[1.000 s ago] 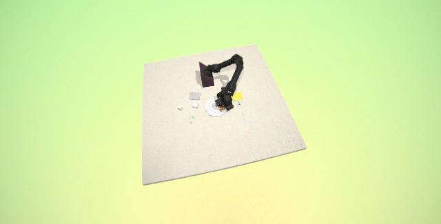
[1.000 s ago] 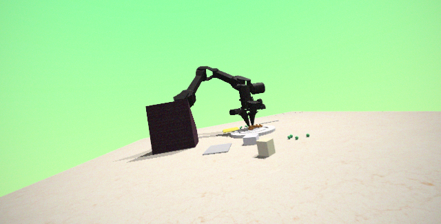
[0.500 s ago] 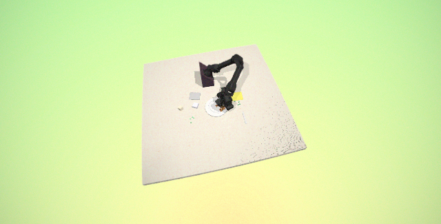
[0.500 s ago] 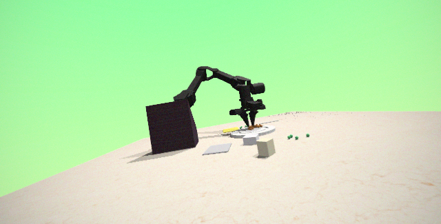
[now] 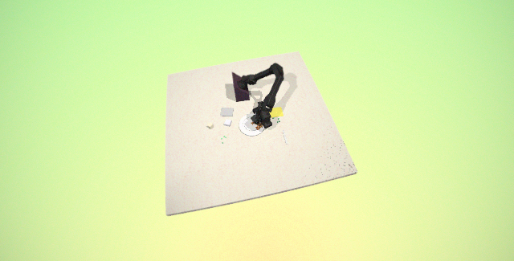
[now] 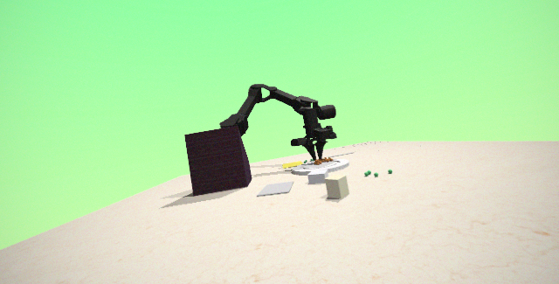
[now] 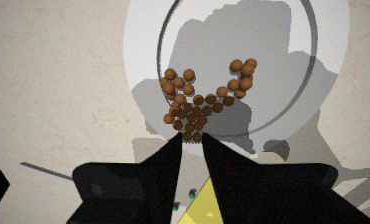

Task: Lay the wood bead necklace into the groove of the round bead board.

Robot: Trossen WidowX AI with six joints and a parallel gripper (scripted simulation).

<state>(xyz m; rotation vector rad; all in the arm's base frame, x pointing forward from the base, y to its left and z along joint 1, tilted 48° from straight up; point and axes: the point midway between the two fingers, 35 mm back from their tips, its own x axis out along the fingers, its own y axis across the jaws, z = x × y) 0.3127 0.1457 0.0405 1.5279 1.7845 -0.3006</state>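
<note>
Nearest me on the worktop [image 5: 209, 173] [image 6: 218, 240] [image 7: 61, 75] stands a cream block [image 5: 210, 126] [image 6: 336, 187], a flat grey tile [image 5: 226, 112] [image 6: 275, 189] to its left. Beyond is a white block [image 5: 227, 123] [image 6: 317, 176], then the round board [image 5: 242, 126] [image 6: 342, 162] [image 7: 141, 55]. The wood bead necklace [image 5: 259, 126] [image 6: 323, 161] [image 7: 191, 117] lies bunched on it, mostly inside the groove's ring. The hand [image 5: 257, 124] [image 6: 318, 159] [image 7: 192, 136], pointing down, pinches a couple of its beads. A yellow sheet [image 5: 277, 112] [image 6: 292, 164] [image 7: 206, 205] lies farther left.

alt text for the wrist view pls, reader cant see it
A wood bead necklace lies bunched on a round white bead board, mostly inside its dark ring groove, with the gripper's two black fingertips at the pile's near edge. Below, between the fingers, show a yellow sheet and two green beads.
</note>
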